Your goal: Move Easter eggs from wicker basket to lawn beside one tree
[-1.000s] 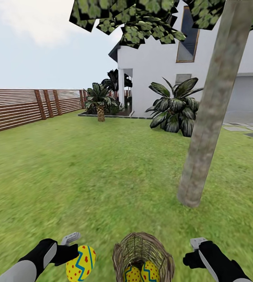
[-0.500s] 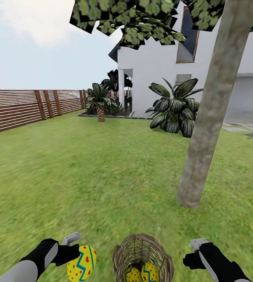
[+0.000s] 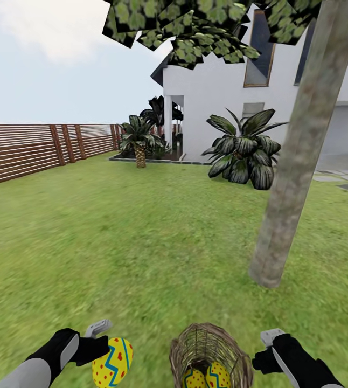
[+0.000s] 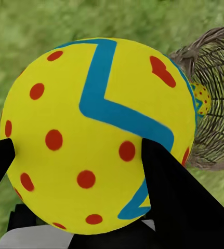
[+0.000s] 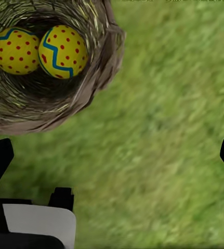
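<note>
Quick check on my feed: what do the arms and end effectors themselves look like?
Both arms run light grey, then matte black near the wrist. The left end effector and right end effector have black bases with black finger tips; wrist views show black fingers and a white block.

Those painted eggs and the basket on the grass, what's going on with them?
A two-armed robot is emptying the wicker basket on the lawn. Its left gripper holds one Easter egg between its fingers. Two eggs sit in the basket. The right gripper is open beside it, and a tree stands just ahead.
</note>
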Available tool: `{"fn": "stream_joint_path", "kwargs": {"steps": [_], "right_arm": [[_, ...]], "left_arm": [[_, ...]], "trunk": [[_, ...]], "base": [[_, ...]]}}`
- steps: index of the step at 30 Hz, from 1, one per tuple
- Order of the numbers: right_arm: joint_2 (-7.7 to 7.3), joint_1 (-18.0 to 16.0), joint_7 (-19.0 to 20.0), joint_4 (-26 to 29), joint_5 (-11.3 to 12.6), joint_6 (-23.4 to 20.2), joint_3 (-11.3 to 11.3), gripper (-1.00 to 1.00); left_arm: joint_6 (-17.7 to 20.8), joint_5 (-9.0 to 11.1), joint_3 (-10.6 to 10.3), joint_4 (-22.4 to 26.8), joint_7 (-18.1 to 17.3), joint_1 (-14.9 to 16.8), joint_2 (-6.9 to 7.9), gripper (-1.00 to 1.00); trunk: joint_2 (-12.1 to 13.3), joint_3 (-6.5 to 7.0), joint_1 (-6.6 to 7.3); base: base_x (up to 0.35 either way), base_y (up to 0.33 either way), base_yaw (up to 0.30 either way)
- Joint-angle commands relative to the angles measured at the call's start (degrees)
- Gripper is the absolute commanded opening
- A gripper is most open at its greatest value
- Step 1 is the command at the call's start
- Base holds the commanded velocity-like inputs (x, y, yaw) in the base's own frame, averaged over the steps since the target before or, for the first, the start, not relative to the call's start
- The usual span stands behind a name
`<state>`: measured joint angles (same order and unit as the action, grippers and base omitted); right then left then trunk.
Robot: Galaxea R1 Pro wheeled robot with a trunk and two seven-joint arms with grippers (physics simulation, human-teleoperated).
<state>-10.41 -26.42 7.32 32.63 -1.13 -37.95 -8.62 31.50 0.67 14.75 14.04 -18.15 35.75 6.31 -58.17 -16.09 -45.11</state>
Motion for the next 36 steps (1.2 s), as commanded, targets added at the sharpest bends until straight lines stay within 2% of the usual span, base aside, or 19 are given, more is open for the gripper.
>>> {"fn": "stream_joint_path", "kwargs": {"steps": [1,19,25,36], "right_arm": [[-0.09,0.0,0.2,0.1,-0.1,-0.3,-0.3,1.0],[-0.39,0.0,0.0,0.3,-0.1,-0.3,0.1,1.0],[-0.4,0.0,0.2,0.3,0.0,-0.4,0.2,1.0],[-0.35,0.0,0.2,0.2,-0.1,-0.4,0.2,1.0]], "left_arm": [[0.4,0.0,0.3,0.1,-0.1,0.0,0.01,-1.0],[0.3,-0.1,0.1,0.1,-0.1,0.0,-0.16,-1.0],[0.3,-0.3,0.1,0.0,-0.1,0.1,-0.15,-1.0],[0.3,-0.4,-0.1,-0.1,0.0,0.0,-0.42,-1.0]], "trunk": [[0.4,0.11,0.22],[7.6,3.34,4.17],[10.0,4.48,5.49],[14.4,6.45,7.91]], "base": [[0.0,0.293,0.0],[0.0,0.293,-0.004],[0.033,0.212,-0.268],[0.056,0.014,-0.299]]}}
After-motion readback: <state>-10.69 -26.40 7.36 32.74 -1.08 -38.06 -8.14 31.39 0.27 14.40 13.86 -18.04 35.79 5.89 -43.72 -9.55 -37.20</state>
